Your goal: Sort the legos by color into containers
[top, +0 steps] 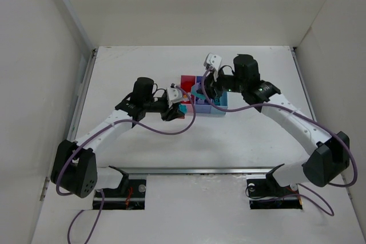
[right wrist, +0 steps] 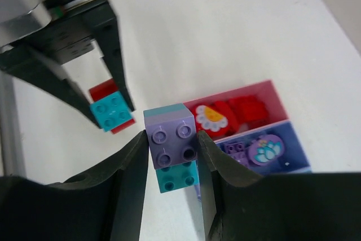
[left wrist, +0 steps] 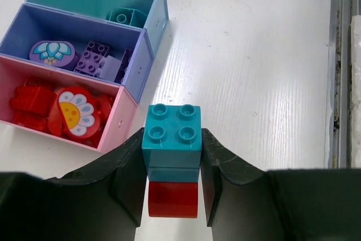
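While my left gripper (left wrist: 172, 142) squeezes a stacked clump, the clump's long way runs straight back between my fingers. The teal brick (left wrist: 172, 134) sits out at the tips with its four round bumps facing my camera, and the smooth, shiny red brick (left wrist: 172, 198) is tucked behind it. The clump hangs over the white table (left wrist: 254, 71), just beside the corner of the pink bin (left wrist: 121, 122).

My right gripper (right wrist: 172, 145) is clamped on another clump - a lavender brick (right wrist: 171, 139) with its bumps facing the camera and a second teal brick (right wrist: 176, 178) behind it, lined up along my fingers. This clump is in the air near the boxy plastic bins.
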Controlling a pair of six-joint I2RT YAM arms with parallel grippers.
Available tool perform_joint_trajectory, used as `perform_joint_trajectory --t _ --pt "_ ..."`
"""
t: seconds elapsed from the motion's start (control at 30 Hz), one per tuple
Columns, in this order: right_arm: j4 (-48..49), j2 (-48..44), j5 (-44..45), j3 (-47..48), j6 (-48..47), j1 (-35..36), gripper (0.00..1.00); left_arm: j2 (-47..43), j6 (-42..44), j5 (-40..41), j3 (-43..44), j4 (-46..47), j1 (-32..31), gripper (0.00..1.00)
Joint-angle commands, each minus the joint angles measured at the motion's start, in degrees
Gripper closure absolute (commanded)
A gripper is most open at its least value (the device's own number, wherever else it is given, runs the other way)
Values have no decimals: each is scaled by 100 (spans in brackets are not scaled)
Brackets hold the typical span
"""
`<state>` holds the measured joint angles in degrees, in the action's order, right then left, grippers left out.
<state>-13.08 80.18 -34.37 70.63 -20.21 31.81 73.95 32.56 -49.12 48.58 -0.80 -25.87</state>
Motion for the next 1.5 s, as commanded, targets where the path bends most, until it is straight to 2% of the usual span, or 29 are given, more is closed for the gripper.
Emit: perform_joint_trajectory --t 0.0,0.33,0.6,0.63,0.67,0.8,0.83,0.87,0.93,0.97,1.1,1.27,1.3,1.37,1.47 --pt "543 -257 167 38 289 -79 100 -232 -56 -18 -67 123 -6 100" --pt "596 -3 291 100 623 -79 100 -232 -162 403 -129 229 -6 100" --pt "596 50 291 100 623 -26 100 48 926 1317 -910 220 -6 100" --pt "596 50 291 100 623 -26 100 49 1311 1466 -1033 220 -6 98" --pt "596 50 351 100 623 26 100 101 1489 1537 -1087 220 -6 96" --pt "596 50 457 100 623 79 100 155 2051 1976 -1281 220 -120 75" --pt "596 102 458 100 623 79 100 155 2114 2064 -1350 290 -181 64" --pt "596 103 458 100 623 79 100 207 2115 2204 -1351 291 -234 60" --pt "596 103 458 100 623 132 100 207 2211 2205 -1351 291 -287 49" --pt "596 103 458 100 623 132 100 207 2211 2205 -1351 343 -287 38" --pt "596 103 458 100 623 132 100 207 2142 2092 -1176 343 -287 18" --pt "596 103 124 -22 491 184 100 155 1334 1583 -351 19 -287 14" --pt "596 103 37 -23 430 185 100 155 1228 1381 -201 -34 -218 14" --pt "596 103 -244 -75 307 237 100 -3 833 487 99 79 -59 13" --pt "341 172 -412 -5 18 449 100 -56 427 211 274 360 3 12"
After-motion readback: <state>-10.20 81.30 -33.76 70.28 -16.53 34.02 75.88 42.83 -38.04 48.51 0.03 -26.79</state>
